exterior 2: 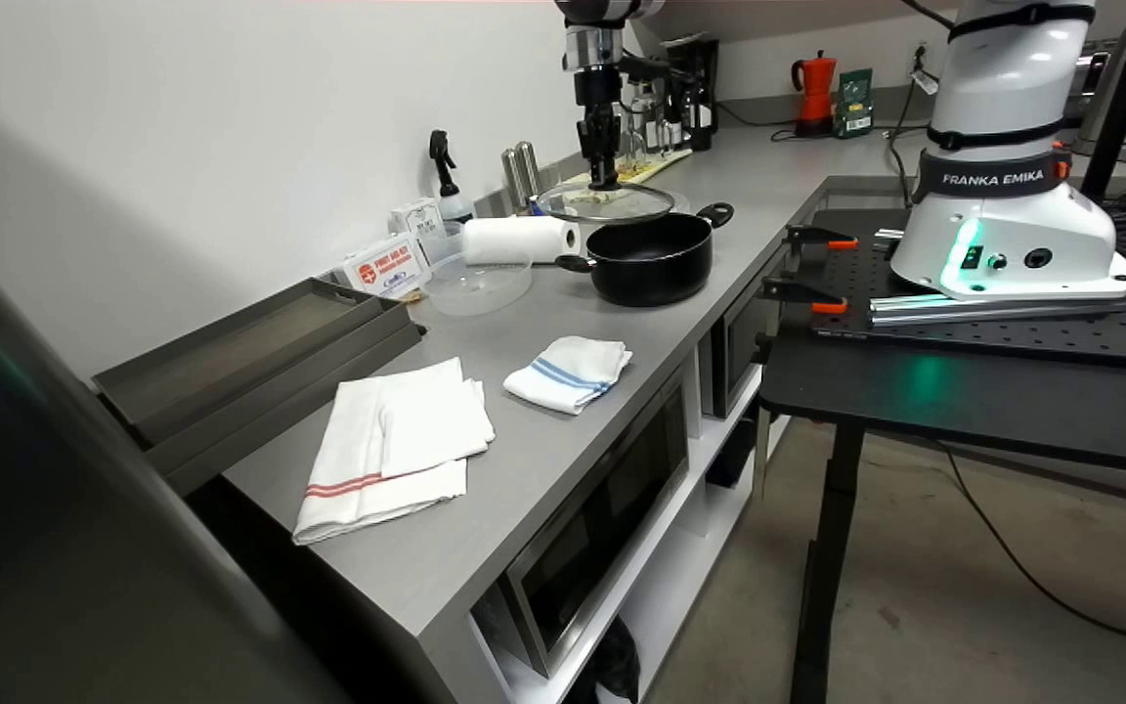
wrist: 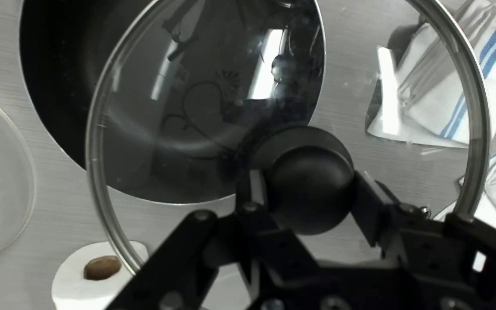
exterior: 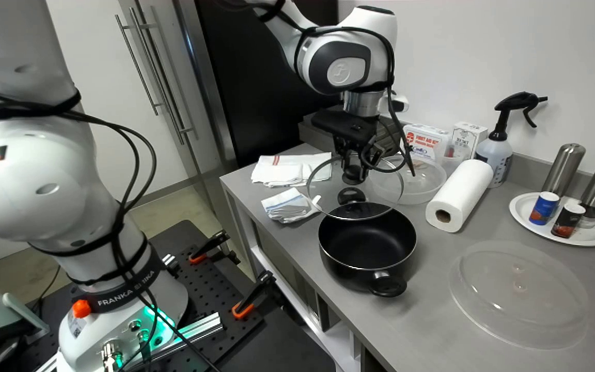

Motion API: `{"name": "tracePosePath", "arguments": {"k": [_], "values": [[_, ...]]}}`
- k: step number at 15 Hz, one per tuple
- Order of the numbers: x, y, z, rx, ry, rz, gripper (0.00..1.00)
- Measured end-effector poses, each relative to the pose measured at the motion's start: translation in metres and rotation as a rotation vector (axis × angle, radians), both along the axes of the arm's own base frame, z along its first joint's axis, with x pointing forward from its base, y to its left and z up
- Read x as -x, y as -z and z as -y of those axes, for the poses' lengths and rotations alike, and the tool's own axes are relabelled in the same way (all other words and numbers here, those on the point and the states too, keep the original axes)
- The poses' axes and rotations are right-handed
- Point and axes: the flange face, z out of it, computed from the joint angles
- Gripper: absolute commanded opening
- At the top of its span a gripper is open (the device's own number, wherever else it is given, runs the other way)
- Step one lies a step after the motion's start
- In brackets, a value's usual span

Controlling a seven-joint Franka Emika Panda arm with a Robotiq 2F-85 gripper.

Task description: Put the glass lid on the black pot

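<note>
The clear glass lid [exterior: 377, 194] has a steel rim and a round black knob [wrist: 310, 189]. My gripper [exterior: 354, 168] is shut on that knob, one finger on each side, in the wrist view [wrist: 312, 185]. The lid hangs roughly level in the air; it also shows in an exterior view [exterior 2: 612, 205]. The wide black pot [exterior: 367, 243] stands uncovered on the counter, below the lid and offset from it. In the wrist view the lid overlaps only part of the pot [wrist: 75, 99]. The pot's far handle [exterior: 351, 195] shows through the glass.
A paper-towel roll [exterior: 460, 196] and a clear plastic bowl [exterior: 421, 181] stand beside the pot. Folded towels [exterior: 290, 204] lie near the counter's edge. A clear plastic cover [exterior: 519, 294], a plate with shakers [exterior: 563, 219] and a spray bottle [exterior: 496, 150] are on the counter.
</note>
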Motion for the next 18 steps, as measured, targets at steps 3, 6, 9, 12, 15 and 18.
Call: {"name": "tracePosePath", "arguments": {"k": [3,6,9,12,15,18], "values": [[0.005,0.003,0.009,-0.007,0.027,-0.006,0.26],[0.013,0.008,0.019,-0.009,0.051,-0.017,0.26],[0.022,0.013,0.031,-0.01,0.078,-0.031,0.26],[0.031,0.018,0.041,-0.011,0.101,-0.045,0.26],[0.039,0.024,0.046,-0.008,0.115,-0.059,0.26],[0.044,0.029,0.046,0.005,0.126,-0.072,0.26]]}}
